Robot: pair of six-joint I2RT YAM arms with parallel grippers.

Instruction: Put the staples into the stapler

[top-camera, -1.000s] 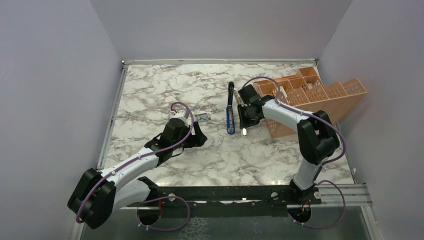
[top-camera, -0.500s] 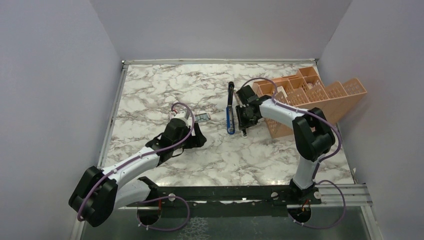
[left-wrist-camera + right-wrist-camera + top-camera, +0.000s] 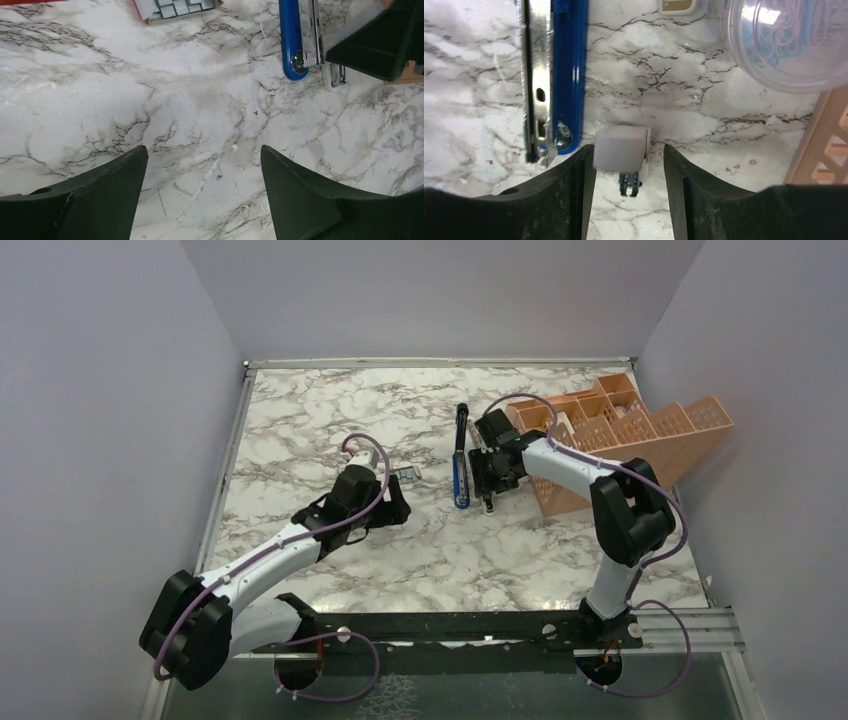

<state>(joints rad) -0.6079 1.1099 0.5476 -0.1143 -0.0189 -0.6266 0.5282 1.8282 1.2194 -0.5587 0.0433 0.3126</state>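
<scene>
The blue stapler (image 3: pixel 459 483) lies lengthwise mid-table, its black part (image 3: pixel 461 425) pointing away, with a thin metal strip (image 3: pixel 536 75) along its blue bar (image 3: pixel 569 70). The staples (image 3: pixel 176 7) sit in a small tray (image 3: pixel 404 474) left of it. My left gripper (image 3: pixel 392 506) is open and empty over bare marble (image 3: pixel 202 150), near the tray and the stapler's blue end (image 3: pixel 291 45). My right gripper (image 3: pixel 489 490) is open, just right of the stapler. Its jaws (image 3: pixel 629 150) straddle a small white stapler's raised top arm that rests against the left finger, with a gap on the right.
An orange slotted organiser (image 3: pixel 620 435) stands right of my right arm, its edge in the right wrist view (image 3: pixel 824 135). A clear round tub of paper clips (image 3: pixel 784 40) and a tan-and-white block (image 3: pixel 679 4) lie beyond the right gripper. Grey walls enclose the table.
My left gripper has shifted a little farther from me, toward the staple tray. My right gripper has stayed beside the stapler. The stapler has not moved.
</scene>
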